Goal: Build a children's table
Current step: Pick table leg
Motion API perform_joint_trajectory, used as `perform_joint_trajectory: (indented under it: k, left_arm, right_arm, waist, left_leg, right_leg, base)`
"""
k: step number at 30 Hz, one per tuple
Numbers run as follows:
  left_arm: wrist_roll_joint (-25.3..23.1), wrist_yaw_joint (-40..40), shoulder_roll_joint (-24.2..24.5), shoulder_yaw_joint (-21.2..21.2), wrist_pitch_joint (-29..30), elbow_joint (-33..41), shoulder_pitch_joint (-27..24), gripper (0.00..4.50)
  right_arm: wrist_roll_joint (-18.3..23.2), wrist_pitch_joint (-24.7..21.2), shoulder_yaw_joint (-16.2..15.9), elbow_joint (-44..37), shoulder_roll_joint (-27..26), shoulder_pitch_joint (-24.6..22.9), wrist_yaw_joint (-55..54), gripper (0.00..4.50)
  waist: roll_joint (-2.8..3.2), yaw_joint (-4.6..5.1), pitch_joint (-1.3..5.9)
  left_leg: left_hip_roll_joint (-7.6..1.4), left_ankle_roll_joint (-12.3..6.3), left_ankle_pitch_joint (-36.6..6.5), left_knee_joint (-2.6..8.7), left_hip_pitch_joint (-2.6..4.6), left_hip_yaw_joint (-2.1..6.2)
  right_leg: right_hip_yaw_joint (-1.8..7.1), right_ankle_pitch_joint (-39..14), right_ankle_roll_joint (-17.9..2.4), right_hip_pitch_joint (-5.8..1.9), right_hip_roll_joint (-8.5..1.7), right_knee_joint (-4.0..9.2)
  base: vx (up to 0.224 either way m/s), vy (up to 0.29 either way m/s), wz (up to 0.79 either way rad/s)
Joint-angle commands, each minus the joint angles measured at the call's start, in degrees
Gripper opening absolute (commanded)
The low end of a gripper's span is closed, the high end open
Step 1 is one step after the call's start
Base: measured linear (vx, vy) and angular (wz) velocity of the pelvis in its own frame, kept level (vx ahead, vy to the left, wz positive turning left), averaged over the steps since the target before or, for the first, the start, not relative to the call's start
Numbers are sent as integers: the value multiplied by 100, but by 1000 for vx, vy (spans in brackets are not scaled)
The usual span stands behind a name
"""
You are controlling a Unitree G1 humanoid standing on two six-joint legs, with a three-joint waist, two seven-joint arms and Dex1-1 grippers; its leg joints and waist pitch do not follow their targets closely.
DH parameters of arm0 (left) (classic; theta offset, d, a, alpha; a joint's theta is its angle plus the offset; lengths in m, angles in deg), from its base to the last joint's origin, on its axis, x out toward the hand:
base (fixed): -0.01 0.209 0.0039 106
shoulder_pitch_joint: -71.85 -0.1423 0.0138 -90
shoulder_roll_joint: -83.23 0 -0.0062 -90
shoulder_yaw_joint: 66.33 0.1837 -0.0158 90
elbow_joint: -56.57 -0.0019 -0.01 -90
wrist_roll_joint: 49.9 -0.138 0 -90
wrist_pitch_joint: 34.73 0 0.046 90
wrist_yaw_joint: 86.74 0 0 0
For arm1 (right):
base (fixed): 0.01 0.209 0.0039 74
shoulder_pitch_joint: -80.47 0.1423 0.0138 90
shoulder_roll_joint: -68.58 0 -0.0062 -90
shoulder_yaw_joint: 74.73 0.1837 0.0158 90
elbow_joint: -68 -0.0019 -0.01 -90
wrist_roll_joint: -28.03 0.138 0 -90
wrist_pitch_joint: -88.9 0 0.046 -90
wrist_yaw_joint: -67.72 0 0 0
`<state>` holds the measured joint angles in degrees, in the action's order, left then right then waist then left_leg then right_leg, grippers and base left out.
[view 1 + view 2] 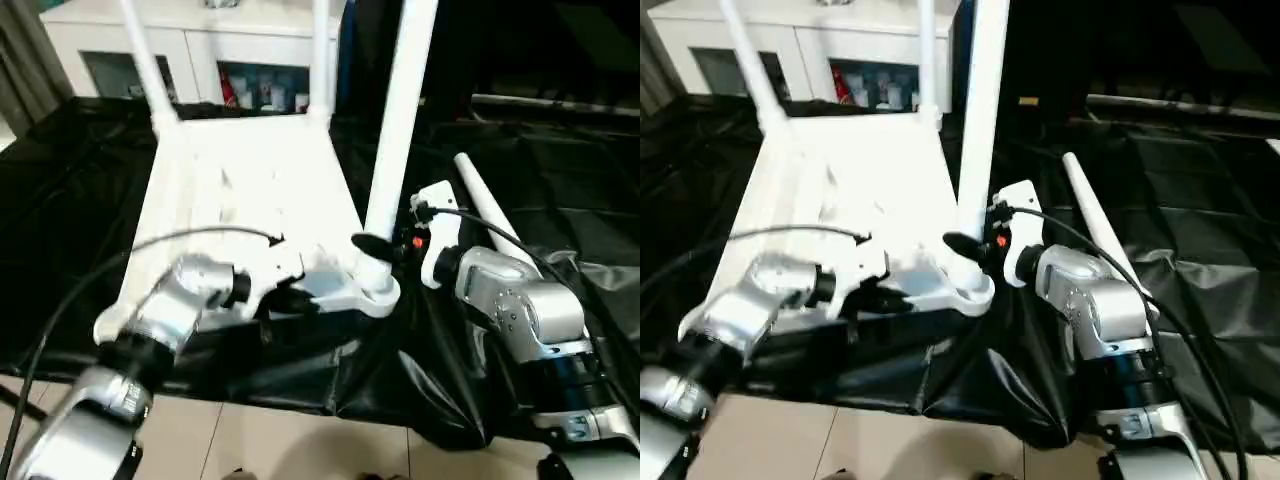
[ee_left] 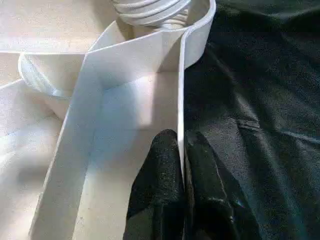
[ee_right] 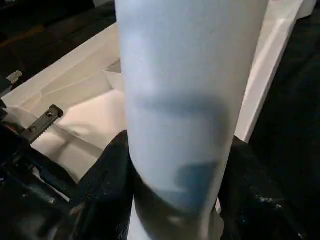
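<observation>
The white table top (image 1: 250,200) lies upside down on the bench (image 1: 560,200), which is draped in black sheeting, with its ribbed underside facing up. Its corner sockets act as the holders here: the two far sockets each carry an upright white leg, one at the far left corner (image 1: 145,60) and one at the far right corner (image 1: 320,55). The near right socket (image 1: 375,290) holds a third leg (image 1: 398,120), which stands upright and rises out of the top of the head view. A fourth leg (image 1: 490,210) lies loose on the black sheeting to the right of the top, just beyond the right arm, in no socket. The near left corner is hidden behind the left arm, so whether anything sits in it cannot be told. The left tool (image 2: 182,165) has its two black fingers pressed together on the thin near rim wall of the top, one finger on each side of the wall, close to the near right socket. The right tool (image 3: 175,200) is clamped around the lower part of the third leg, with a black finger on either side of the tube just above its socket. Behind the bench stands a white cabinet (image 1: 200,40) with glass doors, and some small coloured items show behind the glass.
</observation>
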<state>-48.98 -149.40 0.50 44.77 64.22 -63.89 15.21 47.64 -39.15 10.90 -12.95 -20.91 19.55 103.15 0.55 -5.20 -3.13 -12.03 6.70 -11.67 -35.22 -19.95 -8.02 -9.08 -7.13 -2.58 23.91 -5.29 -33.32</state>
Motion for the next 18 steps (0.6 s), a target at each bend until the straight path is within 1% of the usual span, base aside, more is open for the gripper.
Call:
perform_joint_trajectory:
  k: [1, 2, 4, 5, 6, 7, 8, 9, 10, 12, 13, 18]
  left_arm:
    - [64, 70, 19, -120, 117, 219, -99, 0]
    - [61, 87, 29, -139, 177, 297, -130, 0]
    - [49, 102, 61, -171, 290, 438, -173, 0]
    - [40, 108, 73, -173, 304, 458, -177, 0]
    - [13, 124, 111, -178, 346, 520, -189, 0]
    - [11, 128, 114, -181, 351, 521, -186, 0]
    - [7, 145, 128, -194, 373, 522, -167, 0]
    - [14, 143, 126, -198, 382, 517, -153, 0]
    - [18, 148, 123, -201, 390, 521, -146, 0]
    - [17, 150, 125, -202, 413, 555, -150, 0]
    - [11, 154, 126, -203, 417, 566, -152, 0]
    - [-8, 174, 130, -219, 453, 627, -158, 0]
  right_arm:
    - [-104, 60, -58, -16, 58, -19, 48, 189]
    - [-114, 60, -55, 0, 68, -17, 64, 189]
    - [-94, 43, -29, 6, 112, 7, 96, 189]
    - [-65, 14, -9, -15, 123, 7, 109, 189]
    - [24, -77, 51, -82, 152, 7, 149, 189]
    - [36, -92, 53, -99, 167, 3, 164, 189]
    - [72, -148, 36, -183, 259, -29, 262, 189]
    - [65, -155, -1, -220, 316, -56, 323, 189]
    - [60, -159, -16, -245, 343, -79, 352, 189]
    - [69, -189, -6, -268, 351, -98, 353, 189]
    - [87, -216, 12, -277, 346, -99, 345, 189]
    - [154, -292, 38, -336, 342, -90, 356, 189]
  waist:
    - [-24, -14, 425]
    - [-14, 8, 429]
    - [-6, 20, 434]
    - [-5, 14, 441]
    - [20, 9, 443]
    - [10, 15, 444]
    - [25, 11, 455]
    - [18, 5, 458]
    - [38, -2, 460]
    - [20, -4, 468]
    - [31, -6, 467]
    - [25, -8, 466]
  left_leg:
    - [-13, -169, -1097, 411, -36, -73]
    - [-15, -180, -1093, 412, -44, -66]
    - [-27, -196, -1064, 419, -48, -59]
    - [-25, -217, -1036, 417, -36, -65]
    - [-25, -224, -1031, 416, -30, -67]
    - [-28, -232, -1019, 419, -39, -66]
    - [-36, -236, -984, 422, -49, -60]
    - [-34, -248, -968, 419, -44, -62]
    - [-36, -257, -921, 422, -49, -64]
    - [-30, -263, -857, 423, -60, -69]
    - [-25, -268, -850, 421, -63, -70]
    - [-35, -266, -848, 424, -50, -72]
  right_leg:
    - [244, -3061, 76, -414, -339, 558]
    - [226, -3060, 132, -418, -333, 576]
    - [226, -2961, 109, -420, -330, 563]
    - [236, -2885, 77, -409, -323, 559]
    - [244, -2839, 49, -404, -322, 550]
    - [250, -2796, 24, -411, -321, 545]
    - [254, -2635, -34, -428, -314, 518]
    - [260, -2584, -53, -425, -310, 513]
    - [270, -2484, -103, -430, -309, 497]
    - [276, -2399, -141, -443, -310, 478]
    - [273, -2395, -153, -445, -310, 476]
    - [270, -2422, -188, -438, -305, 482]
  base:
    - [0, 0, 0]
    - [0, 0, 0]
    - [0, 0, 0]
    - [0, 0, 0]
    - [0, 0, 0]
    - [0, 0, 0]
    - [0, 0, 0]
    - [0, 0, 0]
    - [0, 0, 0]
    - [0, 0, 0]
    - [0, 0, 0]
    - [0, 0, 0]
